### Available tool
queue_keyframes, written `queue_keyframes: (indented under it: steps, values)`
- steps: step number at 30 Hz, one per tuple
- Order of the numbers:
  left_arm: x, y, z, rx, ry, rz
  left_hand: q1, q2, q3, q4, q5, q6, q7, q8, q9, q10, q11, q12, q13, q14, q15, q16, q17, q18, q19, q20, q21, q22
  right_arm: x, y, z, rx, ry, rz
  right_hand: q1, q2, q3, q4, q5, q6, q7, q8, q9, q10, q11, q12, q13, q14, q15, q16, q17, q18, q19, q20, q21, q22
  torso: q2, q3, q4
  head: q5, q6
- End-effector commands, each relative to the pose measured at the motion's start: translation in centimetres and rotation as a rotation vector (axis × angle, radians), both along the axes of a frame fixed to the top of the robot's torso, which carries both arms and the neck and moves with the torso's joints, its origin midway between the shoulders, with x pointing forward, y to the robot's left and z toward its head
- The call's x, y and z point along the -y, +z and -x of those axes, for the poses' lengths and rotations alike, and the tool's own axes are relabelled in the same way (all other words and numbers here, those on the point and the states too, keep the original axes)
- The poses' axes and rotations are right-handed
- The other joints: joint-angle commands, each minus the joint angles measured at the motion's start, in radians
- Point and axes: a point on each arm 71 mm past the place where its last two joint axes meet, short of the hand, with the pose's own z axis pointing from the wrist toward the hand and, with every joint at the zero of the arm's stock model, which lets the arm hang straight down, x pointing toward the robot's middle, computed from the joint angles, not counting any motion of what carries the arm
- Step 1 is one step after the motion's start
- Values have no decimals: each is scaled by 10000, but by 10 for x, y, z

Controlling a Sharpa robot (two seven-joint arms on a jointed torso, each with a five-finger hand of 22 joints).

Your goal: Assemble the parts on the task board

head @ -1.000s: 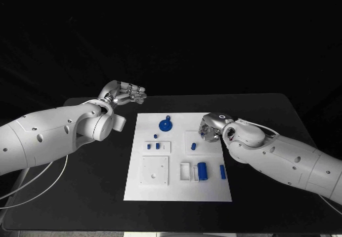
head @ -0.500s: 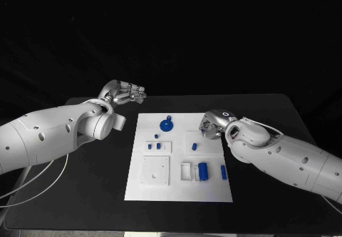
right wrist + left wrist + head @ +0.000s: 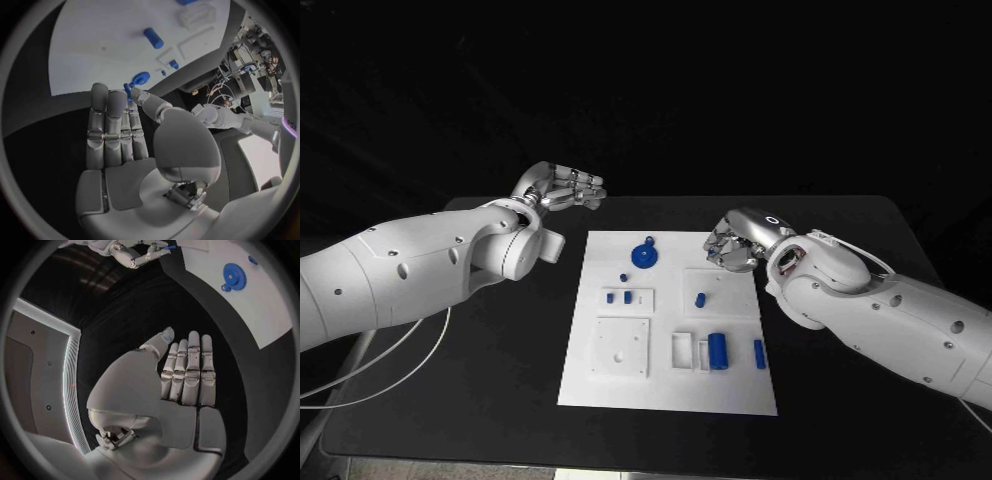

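The white task board [image 3: 668, 380] lies in the middle of the black table. A blue gear [image 3: 646, 254] sits near its far edge and shows in the left wrist view [image 3: 231, 274] too. Small blue pieces [image 3: 619, 296] lie mid-board, with one more [image 3: 700, 298] to their right. A blue cylinder [image 3: 718, 350] and a thin blue bar [image 3: 759, 352] lie nearer me. My right hand [image 3: 733, 245] hovers at the board's far right corner, fingers closed on a small blue piece. My left hand [image 3: 564, 187] is off the board's far left corner, fingers extended and holding nothing [image 3: 187, 370].
White recessed fixtures stand on the board: a square plate [image 3: 620, 347] at the near left and a small open frame [image 3: 684, 350] beside the cylinder. Bare black table [image 3: 877, 240] surrounds the board on every side. A pale cable [image 3: 387, 385] hangs under my left arm.
The whole view has shifted slightly. My right hand has drawn a little toward the board's far edge. My left hand and the parts have kept their places.
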Motion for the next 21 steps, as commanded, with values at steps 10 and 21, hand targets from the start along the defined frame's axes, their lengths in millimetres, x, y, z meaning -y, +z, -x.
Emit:
queue_keyframes:
  steps: [10, 21]
  values:
    - [9, 1, -7, 83, 7, 110, -46, 98, -70, 1, 14, 18, 22, 1, 2, -110, -4, 27, -3, 68, 8, -22, 16, -123, 70, -1, 39, -35, -48, -10, 32, -1316, 1499, -3343, 6, 321, -305, -54, 360, -29, 36, 38, 1, 37, 3, 27, 14, 32, -47, -54, -62, 194, 134, -1, -259, 75, -127, -83, -26, 910, -22]
    - [20, 1, -11, 196, -93, 7, -33, 107, -67, -7, 16, 14, 26, -2, 2, -113, -2, 26, -3, 71, 6, -21, 17, -120, 72, -4, 43, -39, -80, -36, 48, -1254, 2075, -2822, 18, 399, -313, -160, 203, -35, 38, 39, 5, 38, 6, 27, 14, 39, -47, -48, -75, 209, 177, 1, -327, 144, -174, -155, 2, 1796, -340]
